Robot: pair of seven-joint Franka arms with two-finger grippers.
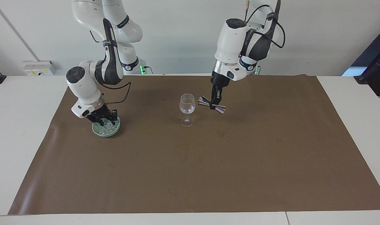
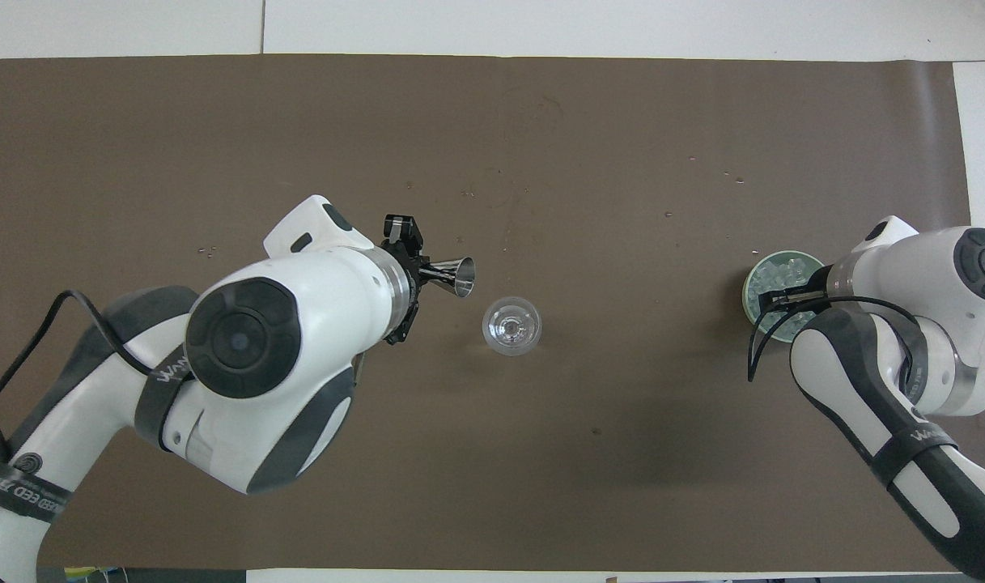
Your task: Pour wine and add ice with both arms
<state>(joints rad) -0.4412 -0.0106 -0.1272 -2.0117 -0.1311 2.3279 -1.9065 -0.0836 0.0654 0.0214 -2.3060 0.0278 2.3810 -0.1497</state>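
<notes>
While the wine glass (image 1: 187, 108) is standing upright and clear mid-mat in the facing view, wide bare brown mat (image 1: 208, 175) is lying around it. Beside its rim, the left gripper (image 1: 214, 103) is clamping a shiny metal jigger (image 1: 212, 105), tilted. Toward the right arm's end, the right gripper (image 1: 103, 119) is dipping half-open into the pale green bowl (image 1: 106, 131) of ice (image 1: 107, 127); whether it is gripping a chunk I cannot tell.

Seen overhead, the glass (image 2: 511, 326) is showing a round rim, the jigger (image 2: 452, 275) just beside it, the glassy ice (image 2: 775, 275) heaped well apart from it.

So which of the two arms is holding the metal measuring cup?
The left arm: its end effector grips the measuring cup beside the wine glass. The right end effector is down in the ice bowl.
</notes>
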